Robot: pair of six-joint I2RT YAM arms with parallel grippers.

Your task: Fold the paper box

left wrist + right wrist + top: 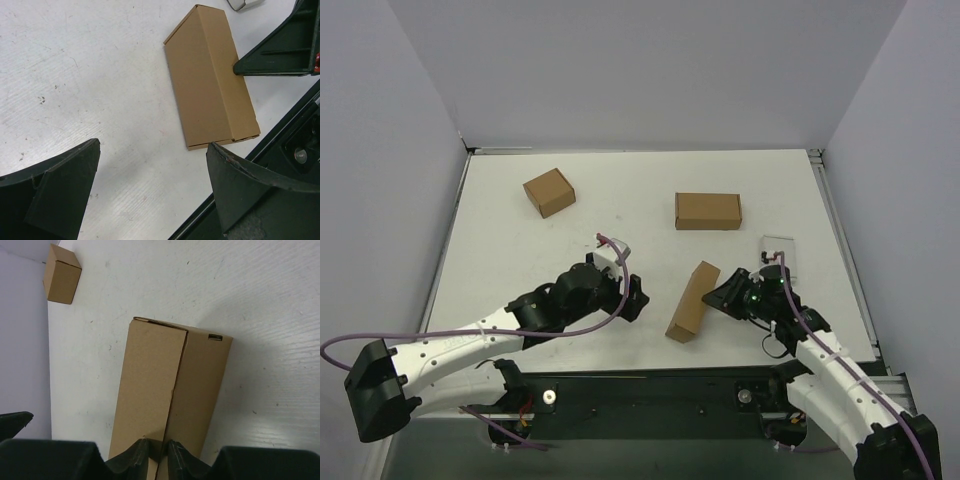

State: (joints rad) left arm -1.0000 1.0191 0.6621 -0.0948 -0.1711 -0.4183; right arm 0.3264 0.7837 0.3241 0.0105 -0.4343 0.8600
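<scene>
Right end effector (161,447) is pinched almost closed on the paper box (165,385). Its fingers (137,457) sit either side of the lengthwise seam at the box's near end, with a thin strip of cardboard between them. From my left wrist view the same end effector meets the box's long side from the right.

Left end effector (152,145) is wide open and grips nothing, hanging over the bare white table (75,75). Its fingers (250,190) are well clear of the box. Contact there: none.

Paper box look:
- Plain brown thin cardboard, oblong, no print.
- Folded up into a closed long shape.
- Two long faces show, meeting at a crease that runs the full length.
- Far end: the top edge lifts slightly, leaving a thin dark gap.
- A small dark slot sits near the far corner of the right-hand face.
- Near end: a flap edge shows with a slight gap at the corner.

Position: lying on the table near the front middle, between my two end effectors and closer to the right one. It is angled diagonally, its lower end toward the black base rail.

Other items sit well apart from it:
- A small squarish brown carton (549,192), far left.
- A second brown box (708,210), far centre-right.
- A flat pale case (778,252), just behind my right end effector.
</scene>
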